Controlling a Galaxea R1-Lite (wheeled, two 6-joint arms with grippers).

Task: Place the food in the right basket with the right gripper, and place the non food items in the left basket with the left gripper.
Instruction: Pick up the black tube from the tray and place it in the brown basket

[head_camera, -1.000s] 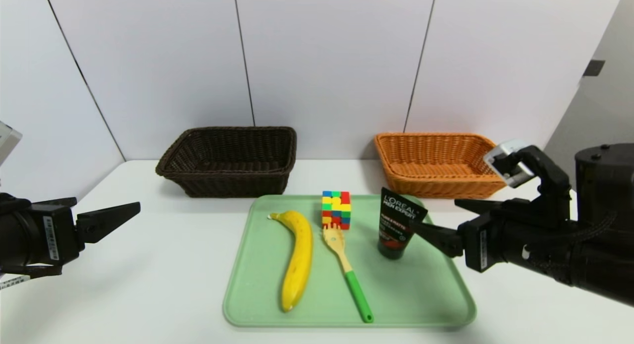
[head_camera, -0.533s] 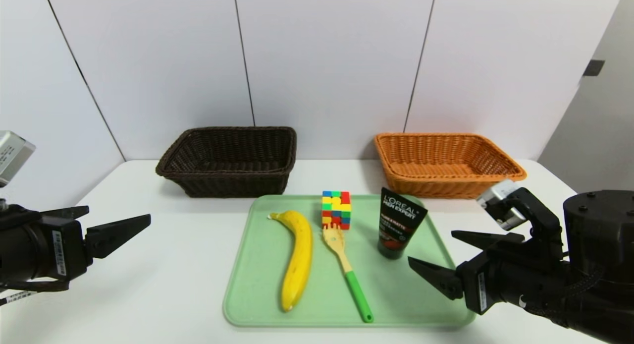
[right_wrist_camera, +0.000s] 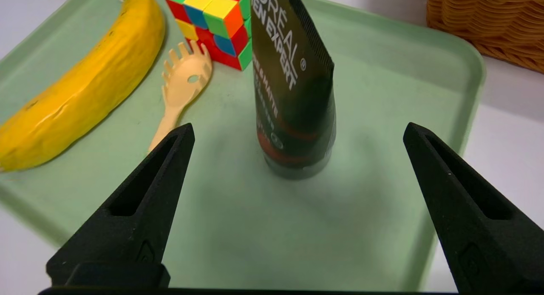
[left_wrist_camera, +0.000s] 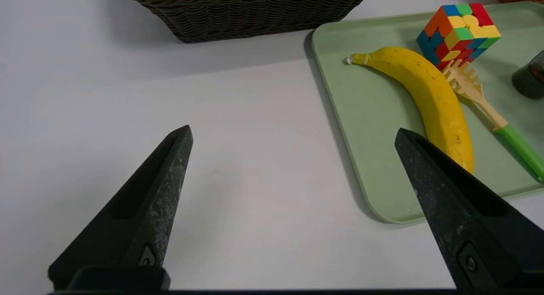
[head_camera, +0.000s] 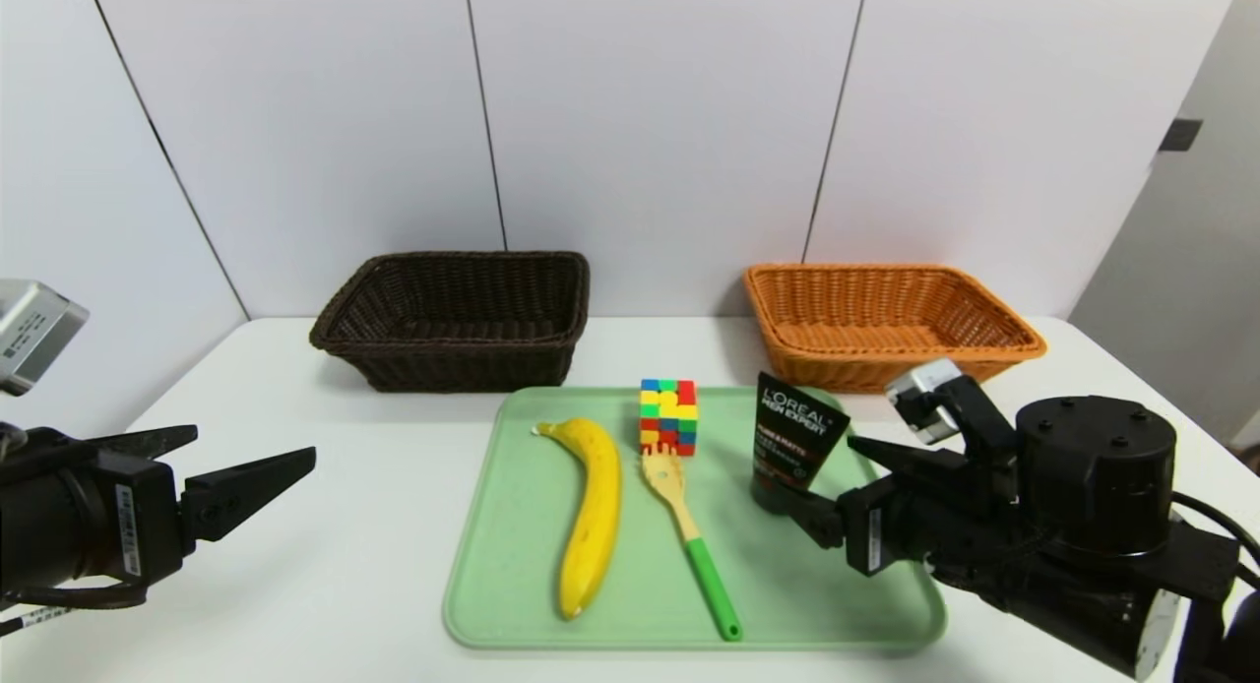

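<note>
- The white table (head_camera: 325,575) carries the tray and both baskets.
- The left gripper (head_camera: 256,439) hangs above the table, well apart from the tray on its left side, its fingers spread wide with nothing between them.
- The pale green tray (head_camera: 817,604) lies flat on the table, in front of the baskets, with four things on it.
- The green-handled wooden fork (head_camera: 691,540) lies on the tray between the banana and the tube, handle toward the near edge, tines at the foot of the puzzle cube; whether they touch it, I cannot tell.
- The yellow banana (head_camera: 596,516) lies curved on the tray's left part, pale stem end pointing away, small dark specks on its skin.
- The right gripper (head_camera: 812,464) is over the tray's right part, fingers wide open around the space close to the tube, gripping nothing.
- The black L'Oreal Men Expert tube (head_camera: 787,437) stands on its cap on the tray, right of the fork.
- The multicoloured puzzle cube (head_camera: 668,417) sits near the tray's far edge.
- The dark brown wicker basket (head_camera: 463,363) stands on the table behind the tray, toward the left.
- The orange-tan wicker basket (head_camera: 866,366) stands behind it toward the right.
- White wall panels (head_camera: 660,122) rise beyond the table.
</note>
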